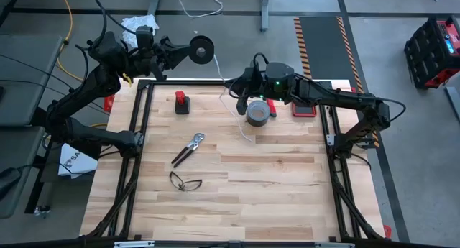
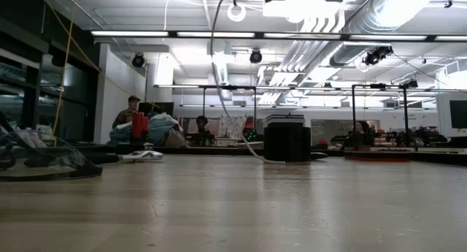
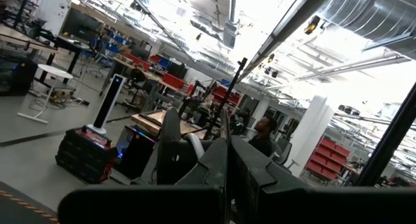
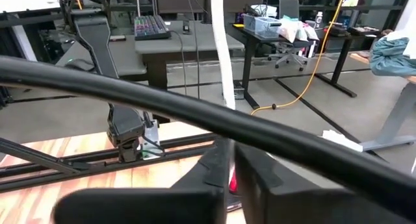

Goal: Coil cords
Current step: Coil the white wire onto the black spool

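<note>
two dark arms are seen over a butcher-block table (image 1: pixel 287 183) framed by black rails. the left gripper (image 1: pixel 188 52) is raised beyond the table's far left corner, its fingers pressed together on the small black round spool (image 1: pixel 202 48), which is held out over the grey floor, past the table's far edge. in the left wrist view the spool (image 3: pixel 174 156) shows edge-on between the dark fingers (image 3: pixel 214 165), with a little white winding beside it. the thin white cord (image 1: pixel 243 118) is seen running down from the right gripper (image 1: pixel 242 90) onto the wood in a loose curve just left of the grey tape roll (image 1: pixel 259 112). the right gripper is held above the table's far middle, its fingers closed tight on the cord; in the right wrist view the cord (image 4: pixel 218 42) rises straight from between them. on the table are also laid a red and black object (image 1: pixel 182 103), pliers (image 1: pixel 188 149), safety glasses (image 1: pixel 185 181) and a flat red item (image 1: pixel 303 109) under the right arm
</note>
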### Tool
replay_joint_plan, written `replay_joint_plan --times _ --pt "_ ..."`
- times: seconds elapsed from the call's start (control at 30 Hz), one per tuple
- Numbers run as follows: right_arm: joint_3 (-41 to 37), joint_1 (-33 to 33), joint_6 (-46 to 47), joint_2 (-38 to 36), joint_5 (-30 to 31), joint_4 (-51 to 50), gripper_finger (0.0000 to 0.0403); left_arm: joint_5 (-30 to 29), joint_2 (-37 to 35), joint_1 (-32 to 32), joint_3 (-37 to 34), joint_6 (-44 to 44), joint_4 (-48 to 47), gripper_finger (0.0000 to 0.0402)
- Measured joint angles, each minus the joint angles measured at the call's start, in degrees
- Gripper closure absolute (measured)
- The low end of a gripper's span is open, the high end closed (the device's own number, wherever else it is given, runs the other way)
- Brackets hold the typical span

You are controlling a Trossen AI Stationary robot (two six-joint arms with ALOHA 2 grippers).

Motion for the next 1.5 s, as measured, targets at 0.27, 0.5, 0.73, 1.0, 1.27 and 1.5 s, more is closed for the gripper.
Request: replay_joint_plan --times 0.27,0.5,0.73,1.0,1.27,1.5 --pt "0.0 5.0 1.0 0.4 0.0 7.7 0.0401 -4.1 2.0 -0.3 0.0 -5.2 2.0 0.0401" --pt "0.0 6.3 1.0 2.6 0.0 15.5 0.0402 4.2 8.2 -1.9 0.0 -24.9 13.6 0.0401" --pt "0.0 5.8 0.0 2.7 -1.4 22.0 0.0402 6.8 10.1 -5.8 0.0 -39.1 14.8 0.0401" --pt "0.0 5.8 -0.3 2.7 -3.0 25.7 0.0403 3.0 10.6 -10.1 0.0 -42.0 14.6 0.0401" --pt "0.0 5.1 -0.6 2.7 -3.3 28.8 0.0403 2.8 10.6 -13.1 0.0 -45.4 12.8 0.0401" --pt "0.0 3.2 -1.4 2.6 -4.6 29.0 0.0403 6.0 10.1 -14.7 0.0 -45.5 8.0 0.0401"
